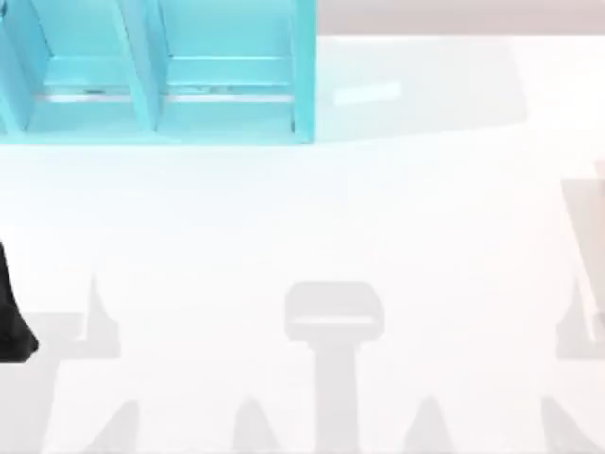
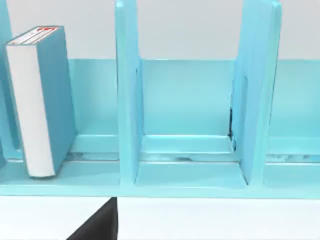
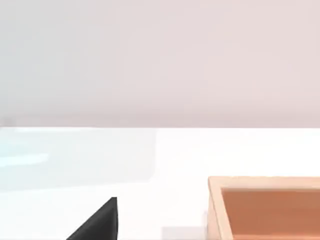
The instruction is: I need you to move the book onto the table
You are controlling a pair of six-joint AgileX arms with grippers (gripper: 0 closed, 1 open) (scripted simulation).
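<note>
The book is a thick teal-blue hardcover with white page edges. It stands upright in one compartment of the turquoise shelf unit, seen in the left wrist view. A dark part of my left gripper shows low in that view, in front of the shelf and well short of the book. My left arm is at the left edge of the white table. A dark part of my right gripper hangs over the table, away from the shelf.
The turquoise shelf unit stands at the table's back left, and its other visible compartments are bare. A shallow wooden box sits on the table near my right gripper. Open white surface stretches in front of the shelf.
</note>
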